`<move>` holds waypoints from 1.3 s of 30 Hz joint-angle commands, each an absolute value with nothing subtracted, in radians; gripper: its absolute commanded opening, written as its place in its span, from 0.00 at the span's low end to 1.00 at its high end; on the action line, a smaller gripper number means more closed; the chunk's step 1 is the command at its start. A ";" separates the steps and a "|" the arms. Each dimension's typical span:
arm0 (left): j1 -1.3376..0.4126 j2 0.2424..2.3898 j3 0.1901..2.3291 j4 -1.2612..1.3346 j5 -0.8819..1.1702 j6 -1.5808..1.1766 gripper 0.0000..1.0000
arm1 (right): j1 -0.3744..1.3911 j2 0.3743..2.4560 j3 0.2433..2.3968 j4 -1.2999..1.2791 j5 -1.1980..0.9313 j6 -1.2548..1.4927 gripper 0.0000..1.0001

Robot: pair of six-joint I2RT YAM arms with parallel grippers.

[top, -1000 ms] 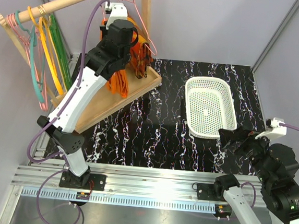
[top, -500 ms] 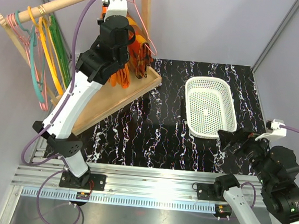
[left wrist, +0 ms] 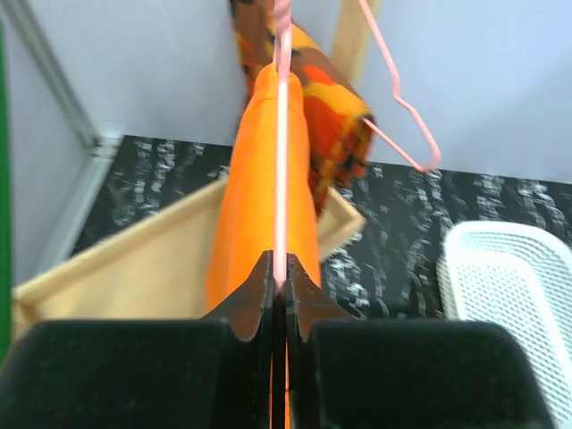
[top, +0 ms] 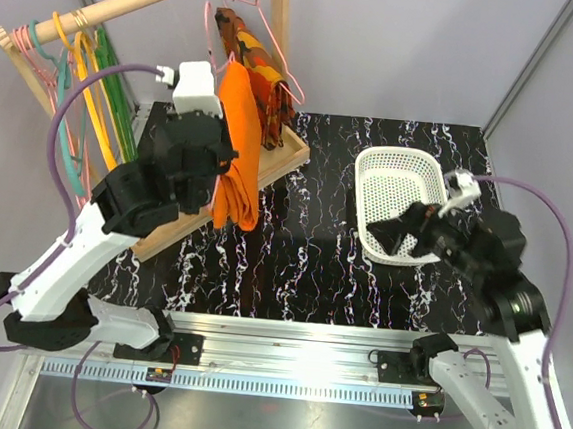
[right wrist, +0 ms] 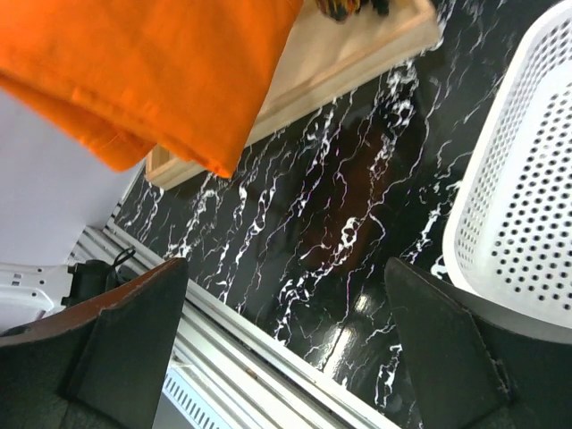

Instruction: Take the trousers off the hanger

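The orange trousers (top: 237, 155) hang folded over the thin pink hanger (left wrist: 281, 179), clear of the wooden rail and above the rack's wooden base. My left gripper (top: 213, 118) is shut on the hanger's wire, which runs straight out from between the closed fingertips in the left wrist view (left wrist: 280, 275). The trousers (left wrist: 268, 197) drape both sides of the wire. My right gripper (top: 397, 234) is open and empty above the near edge of the white basket. In the right wrist view (right wrist: 286, 344) the trousers (right wrist: 152, 71) hang at the upper left, well apart from it.
A red, orange and yellow patterned garment (top: 255, 56) hangs on another pink hanger on the rail (top: 135, 0). Green, yellow, teal and pink hangers (top: 85, 107) hang at the left. The wooden base (top: 283, 159) lies below. The white basket (top: 362, 181) stands at the right on the black marbled table.
My left arm drew back towards the near side, bringing the hanger and trousers off the rail. My right arm swung left over the basket.
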State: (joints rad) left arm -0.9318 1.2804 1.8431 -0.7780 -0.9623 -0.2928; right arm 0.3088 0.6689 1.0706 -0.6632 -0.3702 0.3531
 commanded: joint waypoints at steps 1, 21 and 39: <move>-1.011 1.204 1.784 -0.588 -1.003 -0.417 0.00 | 0.314 0.791 1.071 -0.522 -0.457 0.371 0.99; -1.393 1.250 1.632 -0.252 -1.192 -0.471 0.00 | 1.026 0.721 0.963 -0.365 0.317 0.150 0.99; -1.393 1.433 1.832 -0.319 -1.232 -0.575 0.00 | 1.186 0.833 0.924 -0.109 0.658 -0.057 0.98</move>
